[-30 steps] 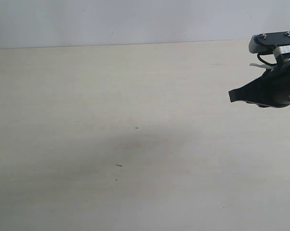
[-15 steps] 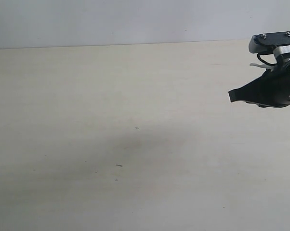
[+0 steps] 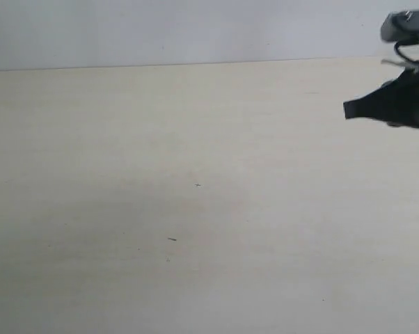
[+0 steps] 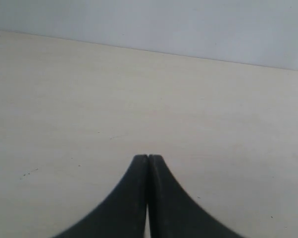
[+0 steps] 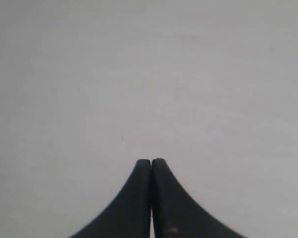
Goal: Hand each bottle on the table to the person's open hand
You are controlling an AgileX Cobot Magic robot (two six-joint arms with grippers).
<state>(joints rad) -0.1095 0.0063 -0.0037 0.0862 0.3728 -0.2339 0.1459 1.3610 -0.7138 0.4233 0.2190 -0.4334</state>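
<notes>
Beige table (image 3: 161, 139) is seen without bottles; such plastic would probably be light and slick, best gripped mid-body; left gripper (image 4: 148, 158) and right gripper (image 5: 151, 161) are pressed closed, empty

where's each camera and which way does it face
Exterior view: off the arms, above the table, facing the wall; the right pincer shows at its right edge.
Left wrist view: behind the shut left pincer, facing across the table to the wall.
Right wrist view: behind the shut right pincer, facing a plain pale surface.
Shared: exterior and left wrist both show table meeting wall.
</notes>
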